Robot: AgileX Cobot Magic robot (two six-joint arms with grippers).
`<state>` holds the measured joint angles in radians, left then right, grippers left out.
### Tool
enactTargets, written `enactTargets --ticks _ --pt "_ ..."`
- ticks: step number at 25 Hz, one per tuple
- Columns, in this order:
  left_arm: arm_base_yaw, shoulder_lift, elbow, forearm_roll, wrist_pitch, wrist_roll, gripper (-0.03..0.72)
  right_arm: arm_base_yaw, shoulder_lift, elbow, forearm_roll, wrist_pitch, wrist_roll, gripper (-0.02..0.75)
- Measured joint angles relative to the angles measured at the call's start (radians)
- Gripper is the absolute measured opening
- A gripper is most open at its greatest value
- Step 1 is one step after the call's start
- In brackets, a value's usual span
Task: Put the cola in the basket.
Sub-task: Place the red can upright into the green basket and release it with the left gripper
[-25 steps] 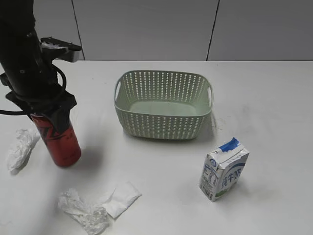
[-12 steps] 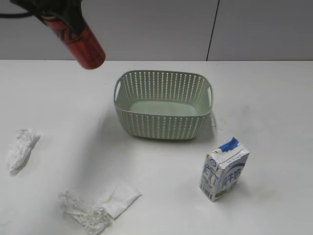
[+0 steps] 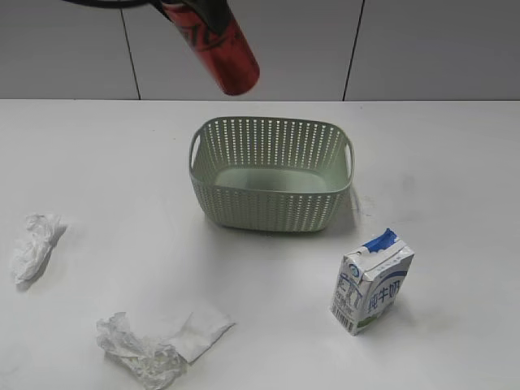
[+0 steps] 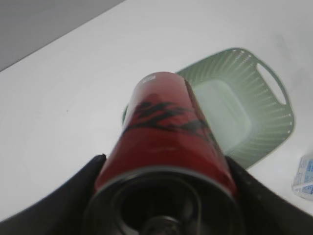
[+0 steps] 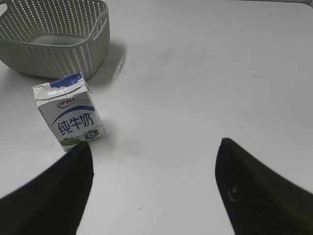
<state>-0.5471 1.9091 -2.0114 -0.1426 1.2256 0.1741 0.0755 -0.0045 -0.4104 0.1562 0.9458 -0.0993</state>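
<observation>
One can is what matters: the cola (image 3: 218, 50) sits at upper left-centre of the exterior frame, tilted, base end pointing down-right, well above the surface (image 3: 455, 179) and up-left of the basket (image 3: 271, 174). In the left wrist view the cola (image 4: 166, 132) fills centre frame w/ dark jaws pressed on both flanks, so the left gripper (image 4: 166, 171) is clamped on the can body; the basket (image 4: 266, 127) shows beyond it, right of centre, and looks empty.

Handling, as a guess: rigid thin metal, smooth and prob slippery; weight depends on whether it's full, can't tell. Tall and slim, so tippy if set upright. Mid-body side hold looks right; squeezing hard could dent it.

Right gripper (image 5: 151, 181): jaws wide apart, nothing between them, well above the surface near the milk carton (image 5: 68, 113).

Surface is plain white, matte, w/ faint scuffs. Crumpled tissues sit at left edge (image 3: 36, 244) and lower left (image 3: 158, 341) of the exterior frame. Grey panelled wall (image 3: 439, 49) behind.
</observation>
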Motion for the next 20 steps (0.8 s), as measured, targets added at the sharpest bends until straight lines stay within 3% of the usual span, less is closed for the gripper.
enactTargets --ticks 8,20 --pt "-0.117 0.189 -0.024 0.039 0.002 0.0 0.5 0.0 0.0 0.0 0.0 0.0 0.0 0.59" --pt "-0.133 0.334 -0.027 0.129 0.001 0.0 0.501 0.0 0.0 0.0 0.0 0.0 0.0 0.59"
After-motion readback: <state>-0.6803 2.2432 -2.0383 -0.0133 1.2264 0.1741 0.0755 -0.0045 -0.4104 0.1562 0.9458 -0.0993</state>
